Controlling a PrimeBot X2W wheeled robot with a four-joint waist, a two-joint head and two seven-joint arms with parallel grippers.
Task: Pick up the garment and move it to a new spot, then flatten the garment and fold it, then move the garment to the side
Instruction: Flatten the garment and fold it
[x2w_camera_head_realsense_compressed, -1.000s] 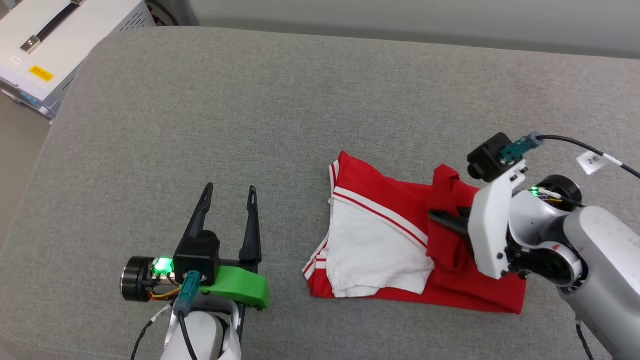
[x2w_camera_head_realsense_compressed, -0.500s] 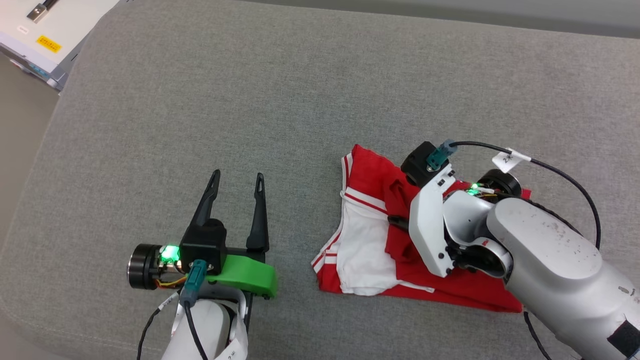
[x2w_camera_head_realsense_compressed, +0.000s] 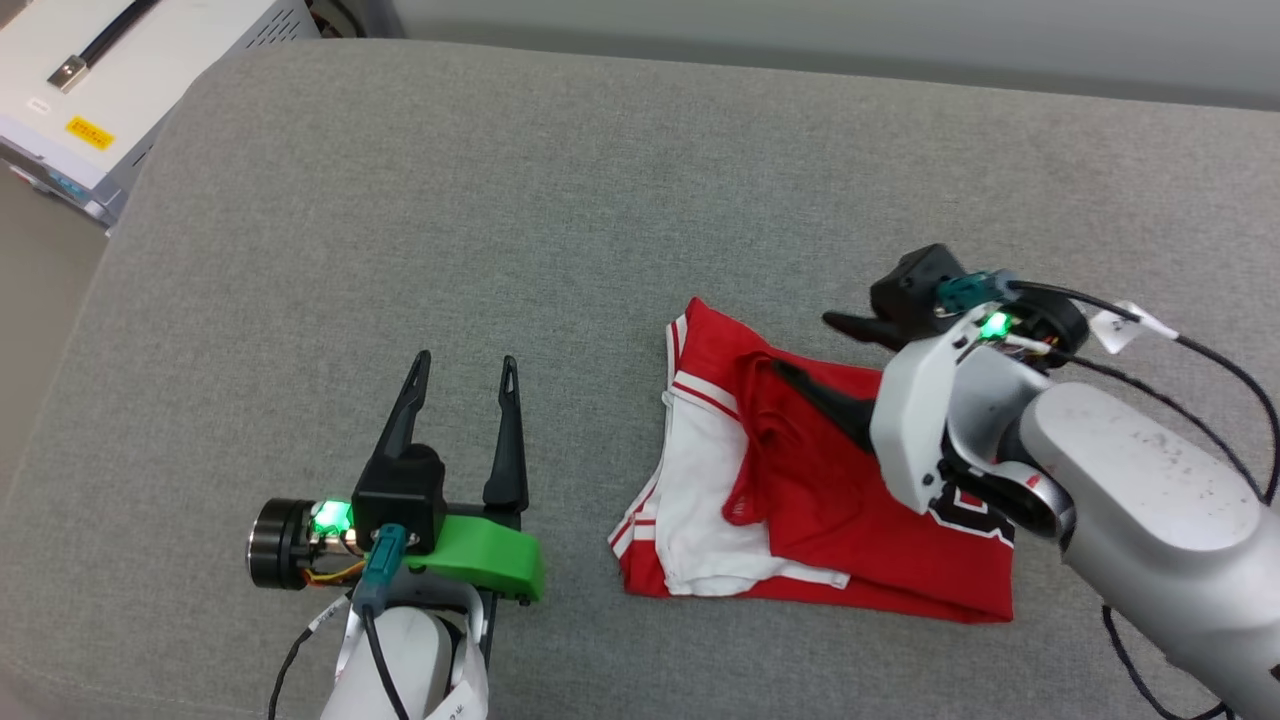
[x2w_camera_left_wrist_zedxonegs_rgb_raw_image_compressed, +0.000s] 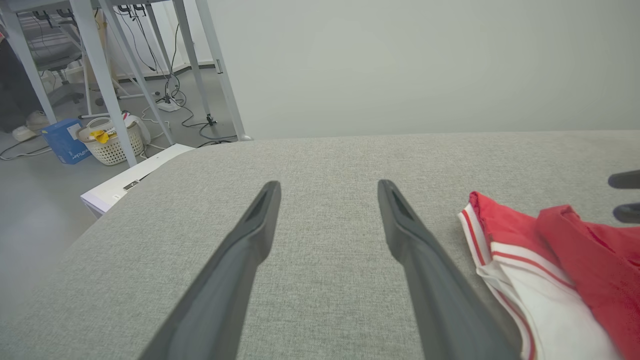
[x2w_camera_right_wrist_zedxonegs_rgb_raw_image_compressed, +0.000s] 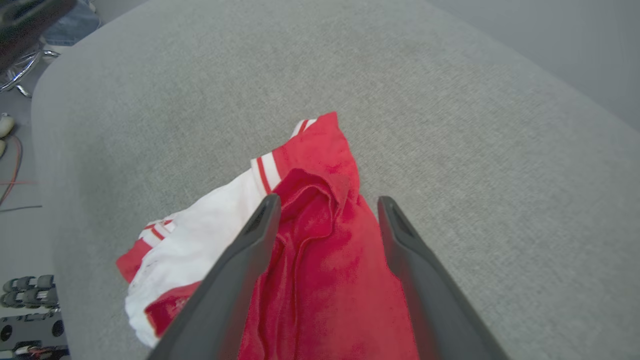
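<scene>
The folded red-and-white jersey T-shirt (x2w_camera_head_realsense_compressed: 800, 520) lies by the grey cushion's (x2w_camera_head_realsense_compressed: 560, 200) near edge, right of centre, the right end effector (x2w_camera_head_realsense_compressed: 812, 346) spread wide and empty over its red upper fold, the left end effector (x2w_camera_head_realsense_compressed: 460, 375) likewise wide and empty over the cushion to its left.

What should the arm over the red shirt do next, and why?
Probably lower the right gripper and smooth the rumpled red flap toward the white sleeve: it hangs open above the shirt, holding nothing, and that flap lies bunched, not flat.
</scene>
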